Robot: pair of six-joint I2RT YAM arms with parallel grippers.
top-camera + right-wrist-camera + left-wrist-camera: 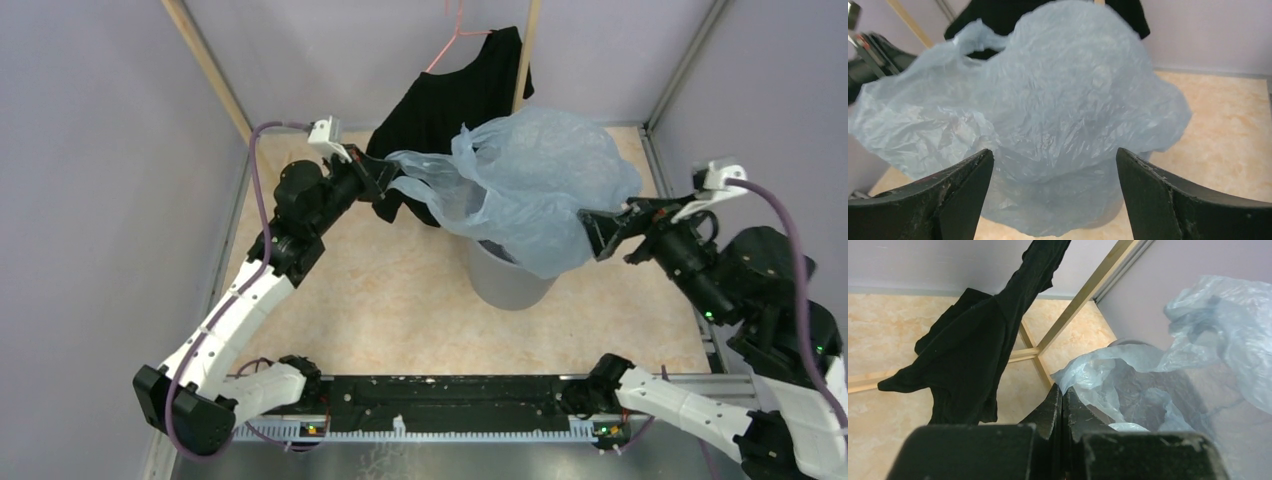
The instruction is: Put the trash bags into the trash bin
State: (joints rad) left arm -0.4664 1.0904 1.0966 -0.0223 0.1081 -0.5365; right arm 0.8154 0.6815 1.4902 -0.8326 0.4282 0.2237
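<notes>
The pale blue trash bag [530,185] hangs spread out above the grey trash bin [505,280] and covers its top and right side. My left gripper [388,178] is shut on the bag's left edge and holds it up. In the left wrist view the shut jaws pinch a fold of the film [1083,372] at their tip [1062,390]. My right gripper [595,228] is open at the bag's right lower side. In the right wrist view its fingers [1054,160] stand wide apart with the bag [1058,100] just ahead, not gripped.
A black shirt [450,100] on a pink hanger [450,40] hangs right behind the bag and left gripper; it also shows in the left wrist view [973,350]. Wooden posts [525,50] stand at the back. Pale lavender walls enclose the beige floor [380,300].
</notes>
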